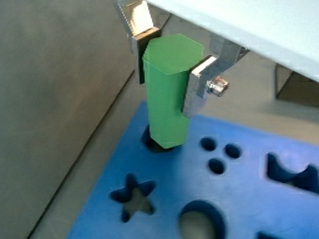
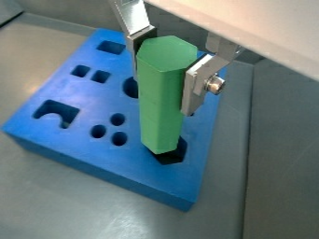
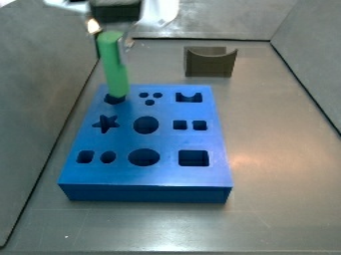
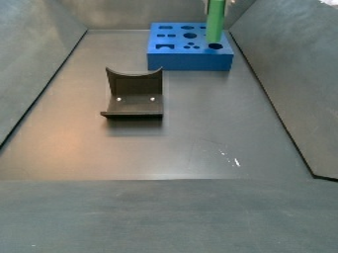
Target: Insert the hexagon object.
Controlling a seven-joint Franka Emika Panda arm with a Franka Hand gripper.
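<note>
The hexagon object (image 1: 169, 93), a long bright green peg, stands upright with its lower end just above a hole (image 2: 166, 154) at a corner of the blue block (image 2: 75, 121). It shows in both side views (image 3: 112, 70) (image 4: 215, 25). My gripper (image 1: 169, 86) is above the block's corner, its silver fingers (image 2: 193, 84) on either side of the peg's upper part, shut on it. The gripper also shows in the wrist view (image 2: 162, 86) and side view (image 3: 110, 25). The peg's tip above the hole is in view.
The blue block (image 3: 160, 164) has several other shaped holes: a star (image 1: 133, 198), round holes (image 2: 115, 131), squares. The fixture, a dark olive curved bracket (image 3: 209, 62) (image 4: 132, 96), stands on the grey floor apart from the block. Grey walls surround the floor.
</note>
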